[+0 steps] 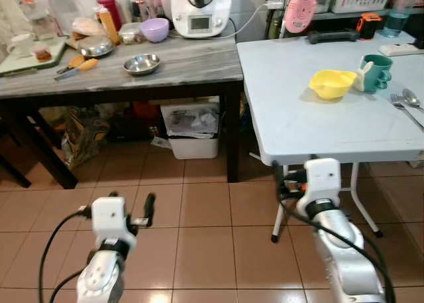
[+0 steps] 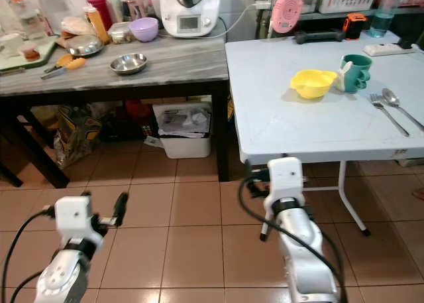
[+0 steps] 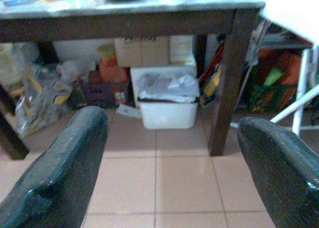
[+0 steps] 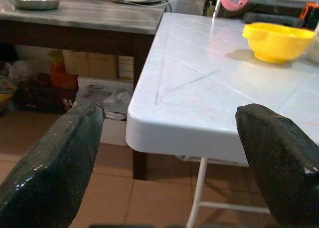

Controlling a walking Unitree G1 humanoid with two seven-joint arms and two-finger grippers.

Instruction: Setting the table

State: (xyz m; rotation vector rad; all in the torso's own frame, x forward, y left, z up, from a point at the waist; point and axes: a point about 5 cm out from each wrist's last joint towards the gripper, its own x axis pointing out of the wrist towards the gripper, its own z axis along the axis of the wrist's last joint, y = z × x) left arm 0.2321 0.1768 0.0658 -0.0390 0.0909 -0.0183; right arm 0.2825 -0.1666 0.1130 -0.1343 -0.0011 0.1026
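Left of the white worktop (image 1: 311,127), a dark-legged wooden worktop (image 1: 132,71) with a pale grey top carries a steel bowl (image 1: 142,64), a purple bowl (image 1: 155,29), a second steel dish (image 1: 96,47) and a white kitchen machine (image 1: 201,8). Under it, near its right leg, stands a white bin (image 1: 192,130) on the brown tiled floor (image 1: 192,230). The left pincer (image 1: 132,203) is held at about table-top height over the tiles, short of the wooden worktop, its black fingers (image 3: 65,168) spread wide apart and holding nothing.

On the white worktop itself sit a yellow bowl (image 1: 331,83) near the middle, a teal mug (image 1: 375,72) just beside it on the right, and a fork (image 1: 402,106) and spoon (image 1: 412,99) lying together near the right edge. The right pincer (image 4: 169,163) is held just before the white worktop's near left corner, a little above its rim, fingers (image 4: 279,158) wide apart and empty.
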